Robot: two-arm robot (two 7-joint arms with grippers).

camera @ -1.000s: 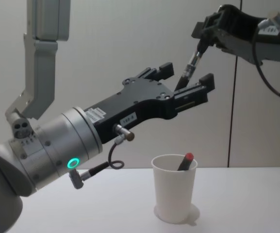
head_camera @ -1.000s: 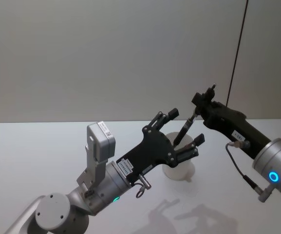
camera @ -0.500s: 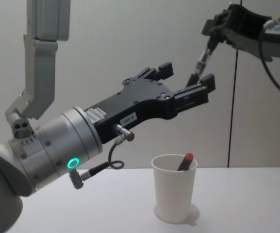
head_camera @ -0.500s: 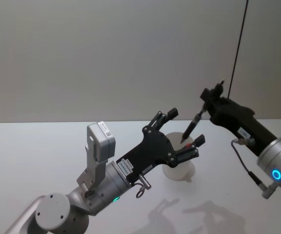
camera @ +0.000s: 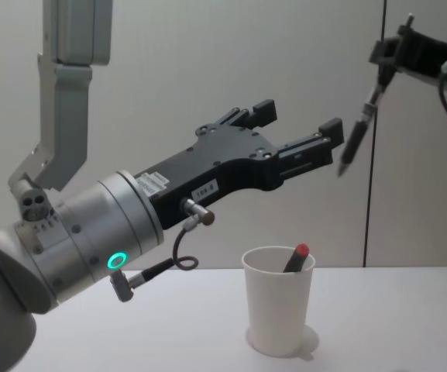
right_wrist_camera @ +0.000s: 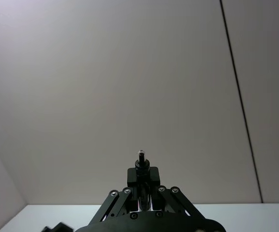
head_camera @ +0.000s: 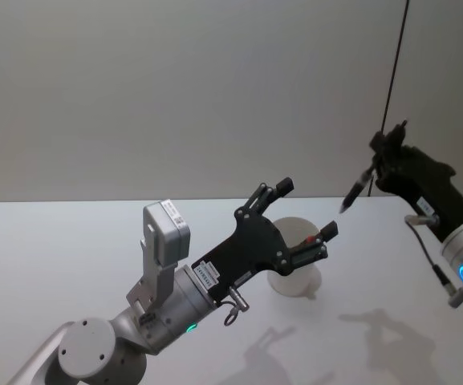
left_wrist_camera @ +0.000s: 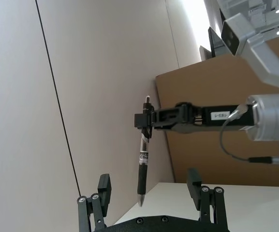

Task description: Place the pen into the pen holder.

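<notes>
The right gripper's (camera: 382, 62) fingers pinch the slim black plastic pen (camera: 356, 136) near its top, upper right of the chest view, tip hanging down. It looks light, stiff and slippery. The left gripper's (camera: 294, 133) fingers are spread, above the white paper cup pen holder (camera: 278, 308) on the bench (camera: 130, 325).

In the head view, much of the pen holder (head_camera: 298, 277) is hidden behind the left end effector (head_camera: 305, 216). A red-capped item (camera: 296, 259) is seen inside it, its lower part concealed by the wall. The right arm is cut off by the chest view's edge.
</notes>
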